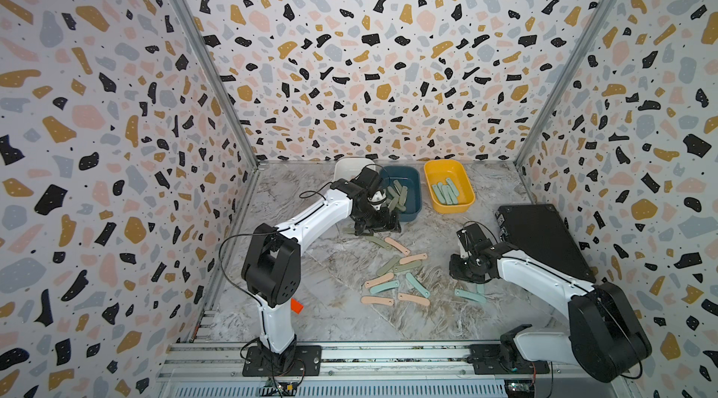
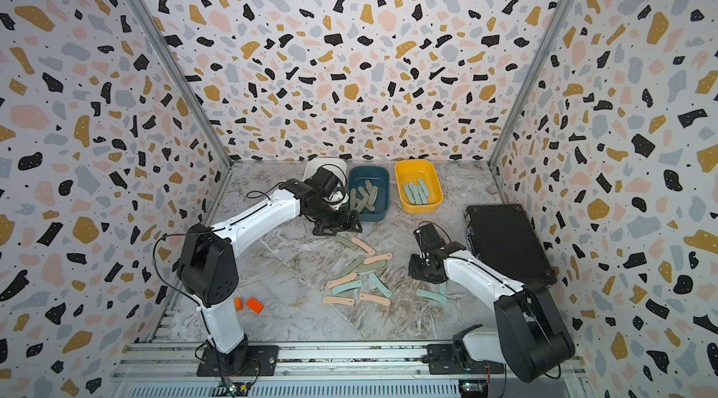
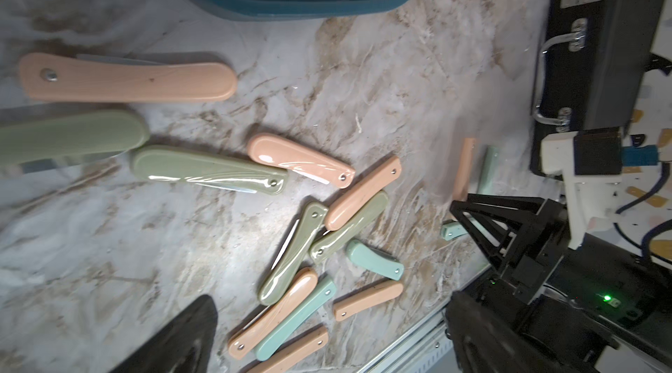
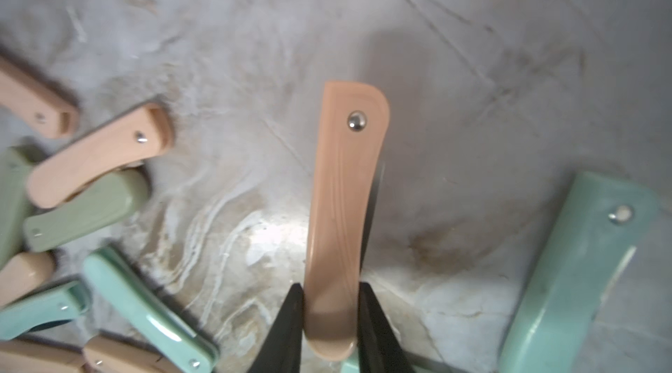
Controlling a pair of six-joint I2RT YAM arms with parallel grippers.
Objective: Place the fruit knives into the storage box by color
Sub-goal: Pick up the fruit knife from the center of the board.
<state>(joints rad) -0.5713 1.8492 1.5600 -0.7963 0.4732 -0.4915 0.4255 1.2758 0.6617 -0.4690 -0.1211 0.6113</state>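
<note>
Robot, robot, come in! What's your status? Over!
Left gripper open, by blue box. Right gripper shut on peach knife. Left arm partly hides white box.

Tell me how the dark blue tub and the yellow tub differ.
The dark blue tub holds sage green knives in a jumble; the yellow tub holds mint teal knives lying side by side. Both are rounded open tubs at the back of the table.

This is a robot test cell of the lab kind: a booth of three terrazzo-print walls (image 1: 349,46) held in bare aluminium posts (image 1: 206,58) around a marble-print tabletop (image 1: 349,322). A left arm (image 1: 311,213) and a right arm (image 1: 536,272) stand bolted to an aluminium rail (image 1: 388,355) along its front edge.
</note>
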